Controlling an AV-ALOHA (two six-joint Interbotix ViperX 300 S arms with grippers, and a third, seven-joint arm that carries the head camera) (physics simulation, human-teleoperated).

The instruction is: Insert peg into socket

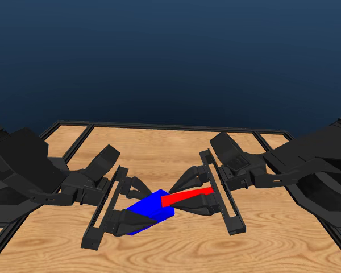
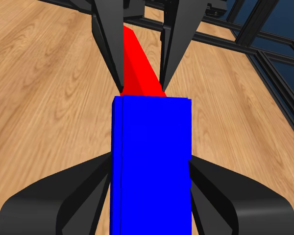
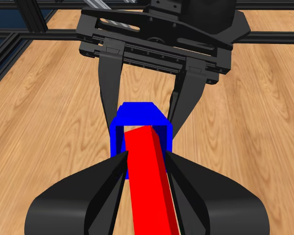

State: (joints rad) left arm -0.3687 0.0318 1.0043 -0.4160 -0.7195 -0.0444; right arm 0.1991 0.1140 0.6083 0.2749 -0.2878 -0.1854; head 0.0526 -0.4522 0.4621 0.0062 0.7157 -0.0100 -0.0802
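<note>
Above the wooden table [image 1: 159,250], clear of its surface and roughly midway between the two arms, the socket [image 1: 150,211] and the peg [image 1: 187,197] meet end to end. From the right wrist view the socket shows a hollow open end, and the peg's tip sits at or just inside that mouth; depth of entry cannot be confirmed.

Handling judgement: both items appear rigid, plain and matte, and probably light. Flat faces suit a two-jaw hold across the width. The peg is thin, so any tilt at the tip would likely bind on the socket wall.

The left gripper [image 1: 137,203] is clamped on the socket across its side faces, toward the end away from the peg, leaving the mouth unobstructed. The right gripper [image 1: 194,196] is clamped on the peg, jaws pressing its two long sides partway along, with the free end projecting toward the socket.

Both arms reach low and inward toward the socket, wrists roughly level. In the head view the peg slopes slightly down toward the socket.
</note>
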